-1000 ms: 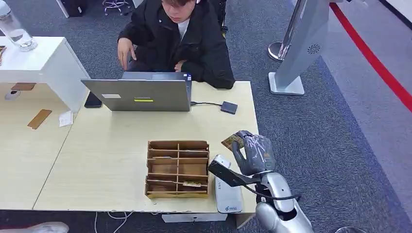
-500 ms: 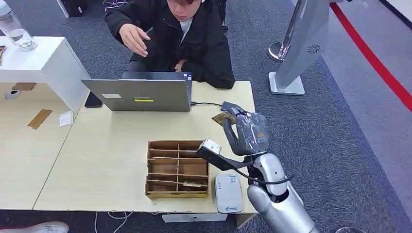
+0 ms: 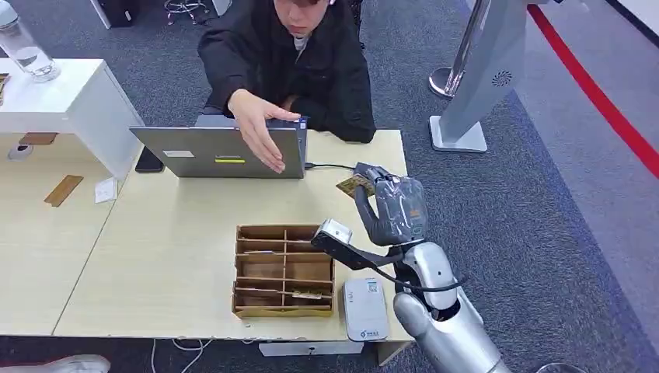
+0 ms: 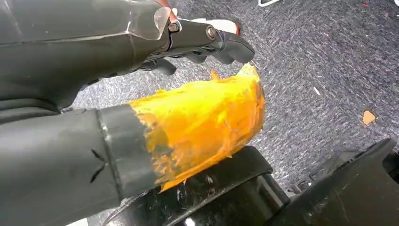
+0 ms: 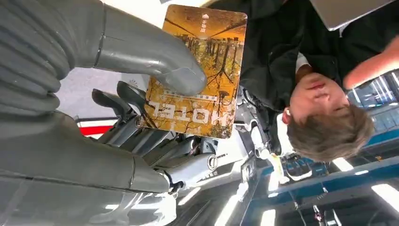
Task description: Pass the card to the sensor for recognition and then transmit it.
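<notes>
We see the right robot hand [image 3: 392,208] raised above the pale wooden tabletop [image 3: 179,233], pinching a yellow-brown printed card marked HOTEL [image 5: 197,70] between its thick grey thumb and its darker fingers [image 5: 127,101]. In the head view the card [image 3: 353,185] sits just beyond the brown cardboard compartment organizer [image 3: 284,270], on its far right side, held in the air between the organizer and the grey laptop [image 3: 225,151]. The white card-reader sensor with rounded corners [image 3: 365,308] lies flat on the tabletop just right of the organizer, at its near corner, well apart from the card. A person in a black jacket [image 3: 311,62] sits beyond the organizer, behind the laptop, and stretches an open hand [image 3: 260,132] over the laptop's lid toward the card without touching it. The left robot hand [image 4: 155,94] hangs over grey carpet with its thumb wrapped in orange tape; its dark fingers are nearly straight with nothing held in them.
</notes>
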Robot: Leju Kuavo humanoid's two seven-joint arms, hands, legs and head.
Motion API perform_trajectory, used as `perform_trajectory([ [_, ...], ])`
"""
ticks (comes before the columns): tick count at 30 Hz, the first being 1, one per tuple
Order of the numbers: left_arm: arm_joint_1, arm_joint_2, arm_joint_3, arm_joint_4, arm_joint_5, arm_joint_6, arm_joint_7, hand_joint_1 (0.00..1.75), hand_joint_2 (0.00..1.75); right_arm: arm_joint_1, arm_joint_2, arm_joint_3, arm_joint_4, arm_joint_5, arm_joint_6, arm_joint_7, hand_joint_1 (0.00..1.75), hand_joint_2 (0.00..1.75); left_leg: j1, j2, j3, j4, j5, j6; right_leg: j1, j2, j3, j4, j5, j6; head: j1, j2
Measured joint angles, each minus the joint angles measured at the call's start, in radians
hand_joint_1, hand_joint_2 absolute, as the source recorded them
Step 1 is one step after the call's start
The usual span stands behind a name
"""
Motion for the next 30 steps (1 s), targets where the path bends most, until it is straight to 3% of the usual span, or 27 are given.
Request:
perform_trajectory([
  [17, -0.017, -0.002, -0.073, 0.0, 0.0, -0.022, 0.017, 0.0, 0.0, -0.133, 0.055, 0.008, 0.106, 0.035, -0.045, 0.008, 1.75, 1.75, 0.0, 0.0, 0.0, 0.0, 0.0, -0.001, 0.0, 0.0, 0.0, 0.001, 0.0, 0.0, 0.0, 0.0],
  [26, -0.02, -0.003, -0.103, 0.0, 0.0, -0.031, 0.026, 0.0, 0.0, -0.184, 0.101, 0.018, 0.149, -0.03, -0.054, -0.009, 1.75, 1.75, 0.0, 0.0, 0.0, 0.0, 0.001, -0.001, 0.0, 0.0, 0.0, 0.001, 0.0, 0.0, 0.0, 0.0],
  [27, -0.02, -0.003, -0.104, 0.0, 0.0, -0.032, 0.026, 0.0, 0.0, -0.185, 0.103, 0.021, 0.149, -0.037, -0.058, -0.013, 1.59, 1.75, 0.0, 0.0, 0.0, 0.0, 0.001, -0.001, 0.0, 0.0, 0.0, 0.001, 0.0, 0.0, 0.0, 0.0],
  [28, -0.02, -0.003, -0.104, 0.0, 0.0, -0.032, 0.026, 0.0, 0.0, -0.186, 0.106, 0.023, 0.15, -0.043, -0.064, -0.017, 0.63, 1.75, 0.0, 0.0, 0.0, 0.0, 0.001, -0.001, 0.0, 0.0, 0.0, 0.001, 0.0, 0.0, 0.0, 0.0],
  [29, -0.02, -0.003, -0.105, 0.0, 0.0, -0.032, 0.026, 0.0, 0.0, -0.187, 0.109, 0.024, 0.151, -0.055, -0.066, -0.025, 0.02, 1.75, 0.0, 0.0, 0.0, 0.0, 0.001, -0.001, 0.0, 0.0, 0.0, 0.001, 0.0, 0.0, 0.0, 0.0],
  [30, -0.02, -0.003, -0.106, 0.0, 0.0, -0.032, 0.026, 0.0, 0.0, -0.189, 0.111, 0.026, 0.152, -0.065, -0.066, -0.032, 0.0, 1.75, 0.0, 0.0, 0.0, 0.0, 0.001, -0.001, 0.0, 0.0, 0.0, 0.001, 0.0, 0.0, 0.0, 0.0],
])
